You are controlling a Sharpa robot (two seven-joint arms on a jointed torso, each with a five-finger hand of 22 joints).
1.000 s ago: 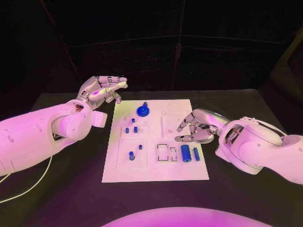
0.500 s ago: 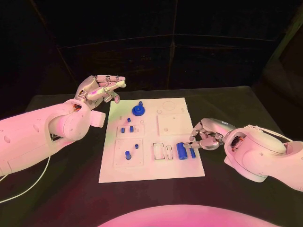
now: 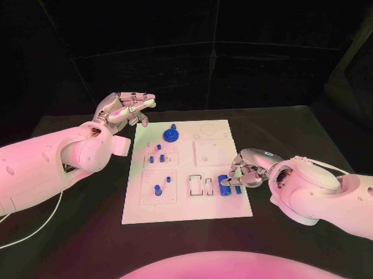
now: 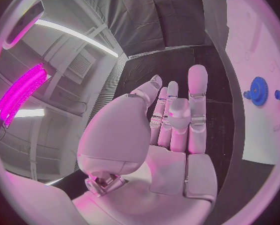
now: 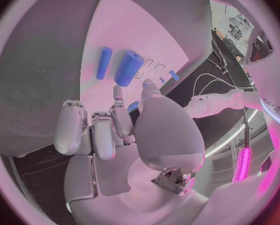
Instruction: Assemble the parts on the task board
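Note:
The white task board (image 3: 224, 209) lies mid-table. On it are a blue gear (image 3: 171, 137), several small blue pegs (image 3: 157, 158), a thick blue cylinder (image 3: 223, 186) and a thin one (image 3: 237, 188). My right hand (image 3: 247, 171) hovers at the board's right edge, its fingers bent toward the thick cylinder and holding nothing. The right wrist view has the thick cylinder (image 5: 129, 68) and the thin cylinder (image 5: 104, 62) a short way beyond my fingers (image 5: 109, 127). My left hand (image 3: 123, 108) is raised past the board's far left corner, empty, with its fingers (image 4: 197, 100) stretched out. The gear (image 4: 259, 90) lies off to its side.
The black table (image 3: 304, 128) spreads around the board on all sides. A white cable (image 3: 35, 229) trails across it under my left arm. Empty rectangular slots (image 3: 201, 185) sit on the board beside the thick cylinder.
My right hand has come down and nearer to me, from beside the board's middle to its right edge by the cylinders. The left hand has stayed raised where it was.

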